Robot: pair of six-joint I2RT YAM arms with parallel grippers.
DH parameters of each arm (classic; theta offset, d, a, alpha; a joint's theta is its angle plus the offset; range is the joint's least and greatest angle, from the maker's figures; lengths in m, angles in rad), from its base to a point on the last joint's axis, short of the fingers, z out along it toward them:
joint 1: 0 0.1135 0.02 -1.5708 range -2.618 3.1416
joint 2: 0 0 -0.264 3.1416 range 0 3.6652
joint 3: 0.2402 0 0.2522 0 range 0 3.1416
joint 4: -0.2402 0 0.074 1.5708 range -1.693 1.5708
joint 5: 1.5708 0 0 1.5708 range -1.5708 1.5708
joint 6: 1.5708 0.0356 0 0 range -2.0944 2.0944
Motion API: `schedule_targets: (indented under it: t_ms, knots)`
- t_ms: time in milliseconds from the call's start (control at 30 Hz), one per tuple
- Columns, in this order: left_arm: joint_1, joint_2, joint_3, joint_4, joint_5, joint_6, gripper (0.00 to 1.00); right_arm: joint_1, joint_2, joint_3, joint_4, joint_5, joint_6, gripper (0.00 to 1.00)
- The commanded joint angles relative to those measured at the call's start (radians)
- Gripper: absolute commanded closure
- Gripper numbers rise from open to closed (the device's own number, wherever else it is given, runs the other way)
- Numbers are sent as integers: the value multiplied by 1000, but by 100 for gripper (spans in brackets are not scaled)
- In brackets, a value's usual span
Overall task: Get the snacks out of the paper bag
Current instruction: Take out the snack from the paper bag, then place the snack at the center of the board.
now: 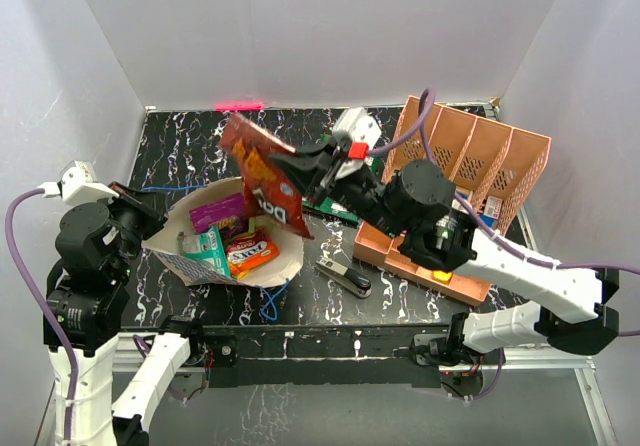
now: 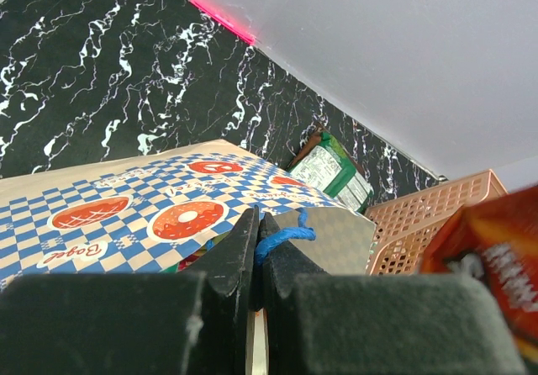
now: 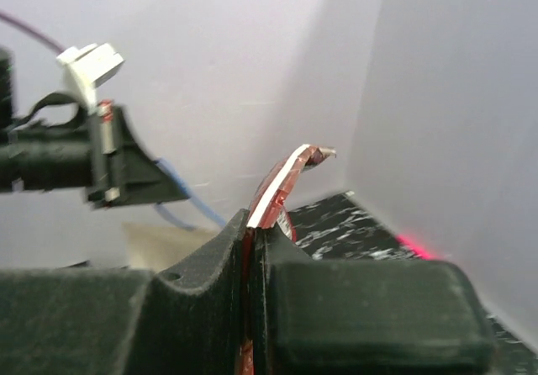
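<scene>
Top external: paper bag [image 1: 287, 266] holds packets [image 1: 240, 238]; right gripper [image 1: 302, 172] clamps red packet [image 1: 262, 181], left gripper [image 2: 257, 232] its handle [image 2: 286, 234].

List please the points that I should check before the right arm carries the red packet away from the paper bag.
1. Grip: right gripper shut on the red packet: ok.
2. Bag held: left gripper shut on the blue string handle of the paper bag: ok.
3. Packet's lower edge clear of the bag rim: cannot tell; from above they overlap.
4. Bare table behind the bag for setting down: ok.
5. Bag emptied: not ok; purple packet, teal packet and orange packet lie inside.
</scene>
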Motion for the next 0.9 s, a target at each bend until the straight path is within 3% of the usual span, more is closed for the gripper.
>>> schedule_targets:
  t_ms: [0, 200, 367, 467, 700, 867]
  knots:
    - [-3, -9, 48, -8, -7, 23, 100, -79, 85, 185, -93, 47, -143, 93]
    - [-4, -11, 61, -3, 1, 44, 100, -243, 166, 261, -154, -28, -137, 93]
    - [-4, 7, 75, -13, 3, 52, 100, -386, 206, 195, -126, -135, -169, 93]
    - [-3, 9, 78, -7, 10, 51, 100, -464, 246, 130, -69, -228, -275, 93]
    - [-4, 23, 87, -12, 29, 51, 100, -639, 435, 148, -93, -319, -466, 93]
    - [-3, 30, 108, -16, 35, 59, 100, -678, 606, 329, -296, -222, -680, 93]
